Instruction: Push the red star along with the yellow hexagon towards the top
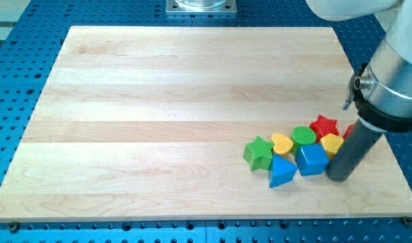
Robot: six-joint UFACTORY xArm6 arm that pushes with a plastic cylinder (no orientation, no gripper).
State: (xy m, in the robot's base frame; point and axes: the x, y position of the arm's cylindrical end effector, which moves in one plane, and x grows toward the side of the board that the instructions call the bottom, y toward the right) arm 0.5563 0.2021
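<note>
**Tip beside the block cluster near the tabletop's right edge**

The arm carries no gripper, only a dark rod, so nothing is grasped or released. My tip (340,177) rests on the tabletop (158,101) near the right edge, toward the bottom right corner. It sits just to the right of the blue cube (311,160) and just below the yellow hexagon (332,144), close enough that I cannot tell whether it touches either.

The red star (324,125) lies at the upper right of the cluster, directly above the yellow hexagon and touching it. Left of the star is the green round block (303,136), then the yellow heart (282,143), then the green star (258,152) at the cluster's left end. The blue triangle (282,171) lies lowest, below the heart and beside the cube. A further red block (349,129) shows partly behind the rod, its shape hidden.
</note>
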